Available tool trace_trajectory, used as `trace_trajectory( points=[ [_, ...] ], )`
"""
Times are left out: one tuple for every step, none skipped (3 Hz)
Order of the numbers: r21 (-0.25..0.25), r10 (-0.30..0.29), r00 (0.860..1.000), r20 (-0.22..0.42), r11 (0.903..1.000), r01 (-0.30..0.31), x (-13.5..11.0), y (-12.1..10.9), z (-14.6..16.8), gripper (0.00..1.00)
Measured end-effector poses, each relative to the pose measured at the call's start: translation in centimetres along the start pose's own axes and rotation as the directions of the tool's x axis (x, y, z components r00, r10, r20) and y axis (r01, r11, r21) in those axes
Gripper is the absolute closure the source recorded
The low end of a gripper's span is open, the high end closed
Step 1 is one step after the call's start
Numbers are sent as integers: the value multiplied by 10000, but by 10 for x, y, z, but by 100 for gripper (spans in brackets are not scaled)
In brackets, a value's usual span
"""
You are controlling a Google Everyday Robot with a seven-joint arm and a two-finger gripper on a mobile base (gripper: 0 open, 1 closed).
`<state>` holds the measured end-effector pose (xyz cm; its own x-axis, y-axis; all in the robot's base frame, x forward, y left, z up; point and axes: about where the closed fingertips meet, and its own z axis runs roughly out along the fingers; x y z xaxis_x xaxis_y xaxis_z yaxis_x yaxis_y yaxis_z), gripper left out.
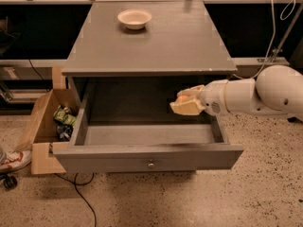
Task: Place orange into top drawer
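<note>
Camera view puts my gripper (186,104) inside the pulled-out top drawer (147,157), just below the front edge of the tabletop (156,46), toward its right corner. The drawer's right wall is near and open floor stretches leftward. My fingers are clamped on the orange (182,98), which shows only as a small smooth patch.
</note>
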<state>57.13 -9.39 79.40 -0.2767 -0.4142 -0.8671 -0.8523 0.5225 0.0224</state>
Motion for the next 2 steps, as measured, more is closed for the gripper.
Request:
trace_trajectory(
  points=[
    [205,129,9999,22,9997,-129,6,-11,21,100],
    [374,191,9998,7,9991,-191,11,-29,55,100]
  ],
)
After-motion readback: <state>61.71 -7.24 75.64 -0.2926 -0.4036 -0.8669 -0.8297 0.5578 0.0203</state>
